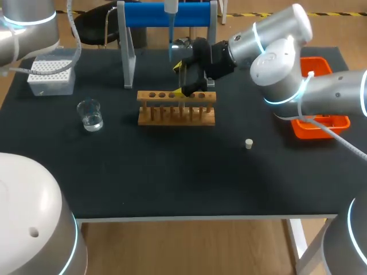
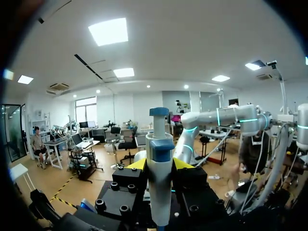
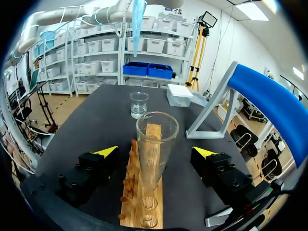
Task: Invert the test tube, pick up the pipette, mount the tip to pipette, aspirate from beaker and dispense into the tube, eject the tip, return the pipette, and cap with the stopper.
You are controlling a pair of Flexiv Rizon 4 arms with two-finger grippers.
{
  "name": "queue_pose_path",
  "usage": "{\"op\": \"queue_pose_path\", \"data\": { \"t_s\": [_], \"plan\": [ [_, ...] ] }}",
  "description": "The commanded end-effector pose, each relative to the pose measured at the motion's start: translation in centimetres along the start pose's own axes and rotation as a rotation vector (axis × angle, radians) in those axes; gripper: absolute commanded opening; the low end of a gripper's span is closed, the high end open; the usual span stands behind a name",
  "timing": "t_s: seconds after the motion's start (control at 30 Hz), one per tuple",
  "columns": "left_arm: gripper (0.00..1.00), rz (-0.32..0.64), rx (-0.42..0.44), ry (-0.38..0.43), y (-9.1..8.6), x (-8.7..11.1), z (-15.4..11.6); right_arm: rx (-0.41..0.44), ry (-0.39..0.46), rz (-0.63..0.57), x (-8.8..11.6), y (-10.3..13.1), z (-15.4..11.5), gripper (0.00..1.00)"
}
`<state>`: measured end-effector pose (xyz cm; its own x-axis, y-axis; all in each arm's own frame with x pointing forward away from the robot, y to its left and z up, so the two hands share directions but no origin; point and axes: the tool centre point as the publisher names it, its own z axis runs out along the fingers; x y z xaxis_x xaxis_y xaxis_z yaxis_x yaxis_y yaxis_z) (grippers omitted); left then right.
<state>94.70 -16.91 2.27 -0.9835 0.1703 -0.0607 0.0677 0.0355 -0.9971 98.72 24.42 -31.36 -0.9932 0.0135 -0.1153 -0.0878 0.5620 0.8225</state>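
A clear test tube point(image 3: 156, 139) stands mouth up in the wooden rack point(image 1: 176, 109), near the rack's middle. My right gripper point(image 1: 183, 80) hangs over that spot, open, with its yellow-tipped fingers point(image 3: 106, 152) wide on either side of the tube and not touching it. In the head view this gripper partly hides the tube. My left gripper point(image 2: 160, 164) is shut on the white and blue pipette point(image 2: 159, 178); the pipette point(image 1: 171, 23) hangs high above the rack, in front of the blue stand. The water beaker point(image 1: 90, 114) is left of the rack. The small white stopper point(image 1: 249, 144) lies to the rack's right.
A white tip box point(image 1: 51, 75) sits at the back left. The blue pipette stand point(image 1: 166, 14) rises behind the rack. An orange tray point(image 1: 338, 122) lies at the right edge under my right arm. The table's front half is bare black surface.
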Motion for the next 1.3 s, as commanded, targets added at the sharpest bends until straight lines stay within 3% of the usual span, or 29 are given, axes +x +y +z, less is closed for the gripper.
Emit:
{"op": "queue_pose_path", "data": {
  "t_s": [0.03, 0.33, 0.7, 1.3],
  "plan": [
    [0.00, 0.000, -0.002, 0.006, -0.1, -0.2, -0.1, 0.004, 0.005, 0.000, -0.1, 0.0, -0.1, 1.00],
    [0.00, 0.000, -0.002, 0.006, -0.1, -0.2, -0.1, 0.004, 0.005, 0.000, -0.1, 0.0, -0.1, 1.00],
    [0.00, 0.012, 0.021, 0.030, 0.5, -1.7, 1.4, 0.004, 0.005, 0.000, -0.1, 0.0, -0.1, 1.00],
    [0.00, 0.010, 0.035, 0.040, 1.1, -2.7, 1.7, 0.004, 0.005, 0.000, -0.1, 0.0, -0.1, 1.00]
  ]
}}
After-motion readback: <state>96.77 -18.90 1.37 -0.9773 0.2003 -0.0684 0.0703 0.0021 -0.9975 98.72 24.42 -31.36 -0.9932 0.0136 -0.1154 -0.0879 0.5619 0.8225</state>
